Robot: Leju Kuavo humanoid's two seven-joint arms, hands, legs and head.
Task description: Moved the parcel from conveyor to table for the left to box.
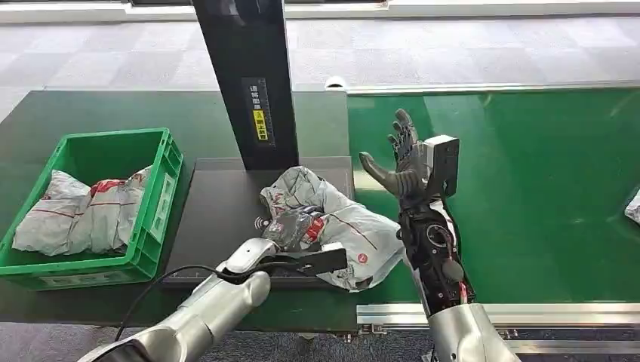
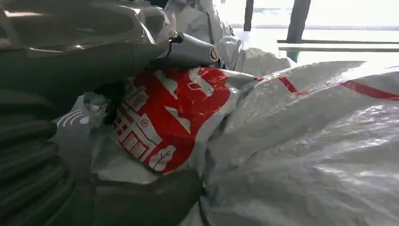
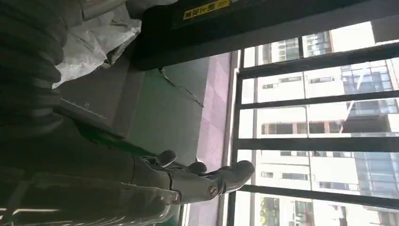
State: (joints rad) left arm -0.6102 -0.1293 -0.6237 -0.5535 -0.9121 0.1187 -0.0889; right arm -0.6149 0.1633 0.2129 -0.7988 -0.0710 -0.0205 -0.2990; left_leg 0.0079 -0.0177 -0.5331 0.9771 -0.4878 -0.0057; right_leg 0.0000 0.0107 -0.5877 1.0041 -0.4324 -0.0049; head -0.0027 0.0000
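Observation:
A crumpled grey parcel (image 1: 347,226) with red print lies on the dark platform (image 1: 219,211) beside the green conveyor (image 1: 528,166). My left hand (image 1: 293,228) grips the parcel at its left side, dark fingers sunk into the wrapping. Up close, the left wrist view has the parcel (image 2: 306,141) and its red label pressed against my left hand (image 2: 70,56), a finger lying over the top. My right hand (image 1: 404,162) is raised above the conveyor's left end, fingers spread and holding nothing. The right wrist view has that hand (image 3: 188,181) open in the air.
A green crate (image 1: 155,219) at the left holds other grey parcels (image 1: 75,211). A black post (image 1: 253,83) rises from the back of the platform. Another parcel (image 1: 632,205) lies at the conveyor's right edge. A metal rail (image 1: 528,313) borders the conveyor's near side.

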